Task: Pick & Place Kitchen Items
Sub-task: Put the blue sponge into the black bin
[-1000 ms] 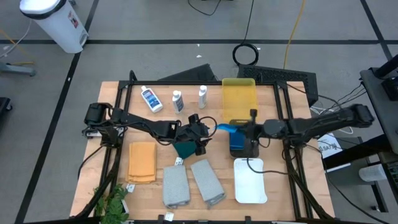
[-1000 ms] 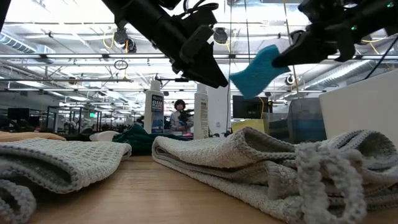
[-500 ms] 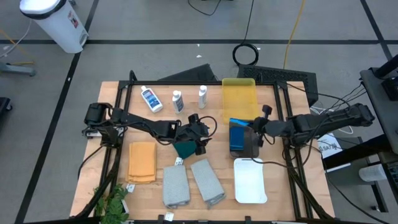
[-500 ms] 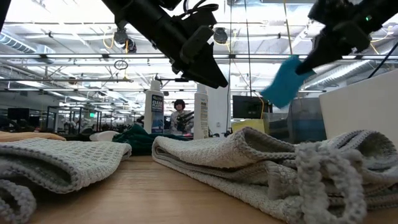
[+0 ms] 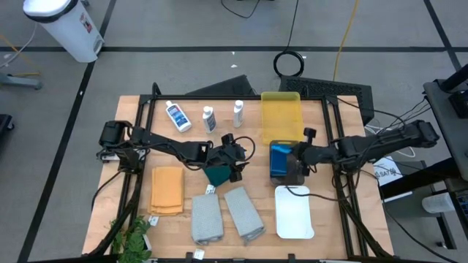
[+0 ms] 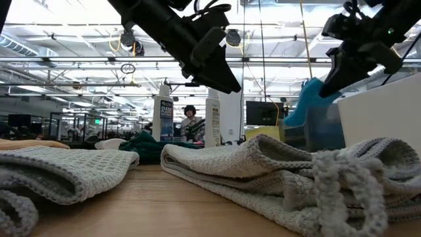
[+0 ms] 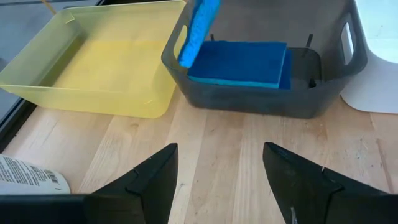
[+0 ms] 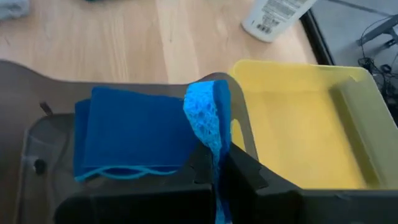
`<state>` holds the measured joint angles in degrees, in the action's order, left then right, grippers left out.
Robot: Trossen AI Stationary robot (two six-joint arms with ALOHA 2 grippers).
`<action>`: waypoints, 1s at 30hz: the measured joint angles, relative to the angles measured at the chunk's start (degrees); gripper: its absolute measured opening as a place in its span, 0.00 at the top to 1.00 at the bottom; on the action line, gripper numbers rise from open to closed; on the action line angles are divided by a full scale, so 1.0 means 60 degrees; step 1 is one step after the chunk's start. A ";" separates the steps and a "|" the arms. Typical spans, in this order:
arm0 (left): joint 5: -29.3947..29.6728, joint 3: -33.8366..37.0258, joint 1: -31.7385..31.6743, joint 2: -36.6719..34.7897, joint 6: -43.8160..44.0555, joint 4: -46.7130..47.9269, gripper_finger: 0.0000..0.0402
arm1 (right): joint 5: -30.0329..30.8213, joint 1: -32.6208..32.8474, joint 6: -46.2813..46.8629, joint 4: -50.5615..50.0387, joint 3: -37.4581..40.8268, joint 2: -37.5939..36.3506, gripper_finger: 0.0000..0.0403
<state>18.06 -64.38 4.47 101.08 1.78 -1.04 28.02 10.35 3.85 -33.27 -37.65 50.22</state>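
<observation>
Blue sponge (image 8: 208, 118) pinched upright by right pincer (image 8: 214, 163) over dark grey tray's (image 7: 261, 106) rim, near the desk's (image 5: 139, 212) right edge, another sponge (image 7: 239, 62) laid flat inside, left pincer (image 7: 217, 180) spread, held above desk's middle.

Two dark, slender jointed arms with black cables, each ending in a black two-fingered pincer.

The towels (image 6: 276, 178) are blocking the lower tray (image 6: 325, 125) at right; bottle (image 7: 28, 177) labels are staying too small to read.
</observation>
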 joint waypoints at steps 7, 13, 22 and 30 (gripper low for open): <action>0.0002 0.0000 0.0000 0.0000 0.0000 0.0000 0.40 | -0.1189 -0.0004 -0.0008 0.0289 0.0000 0.0598 0.97; 0.0003 0.0000 0.0000 0.0000 0.0000 0.0092 0.40 | -0.1754 -0.0004 -0.0027 0.0786 0.0000 0.0706 0.92; 0.0003 0.0000 0.0000 0.0000 0.0043 0.0149 0.40 | -0.1795 -0.0004 0.0175 0.0898 0.0000 0.0706 0.79; 0.0003 0.0000 0.0000 0.0000 0.0087 0.0146 0.40 | -0.2243 0.0000 0.0937 0.0974 0.0000 0.0706 0.67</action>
<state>18.09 -64.38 4.47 101.08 2.31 -0.16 14.57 10.35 9.47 -27.43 -37.65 54.46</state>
